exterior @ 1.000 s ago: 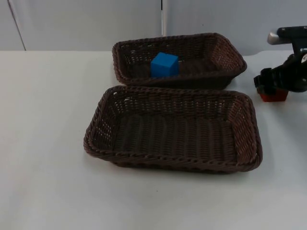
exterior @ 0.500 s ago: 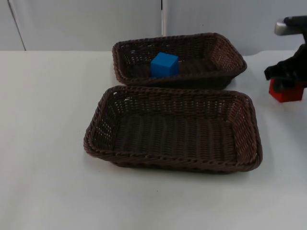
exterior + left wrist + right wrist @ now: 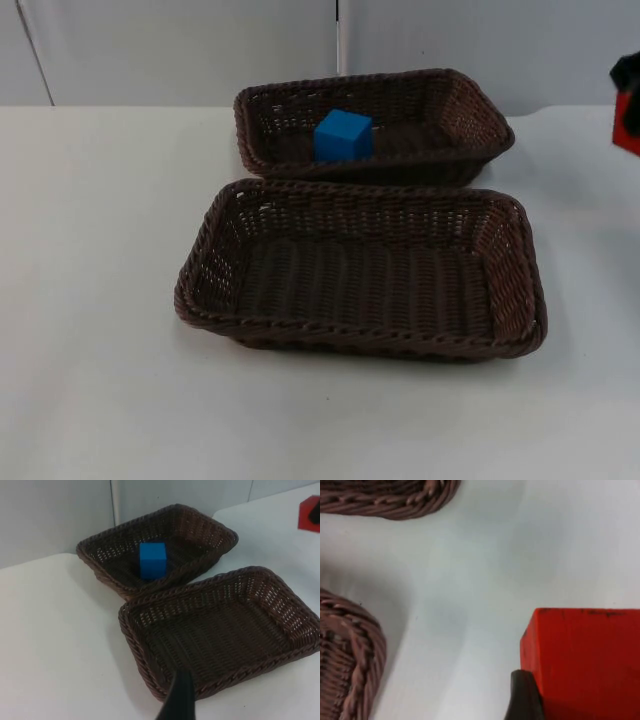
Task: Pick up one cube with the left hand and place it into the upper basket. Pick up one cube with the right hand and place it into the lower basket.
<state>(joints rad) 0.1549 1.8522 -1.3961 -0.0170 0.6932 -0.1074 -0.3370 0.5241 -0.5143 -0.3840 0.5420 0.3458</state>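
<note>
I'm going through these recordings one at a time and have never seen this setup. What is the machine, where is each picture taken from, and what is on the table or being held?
It is a two-armed robot at a white table. One fixed camera looks down on the table; one camera rides on each wrist. Two brown wicker baskets sit together: the upper basket holds a blue cube, the lower basket holds nothing. The right gripper, at the far right edge, holds a red cube above the table. The left gripper waits near the lower basket's front rim.
</note>
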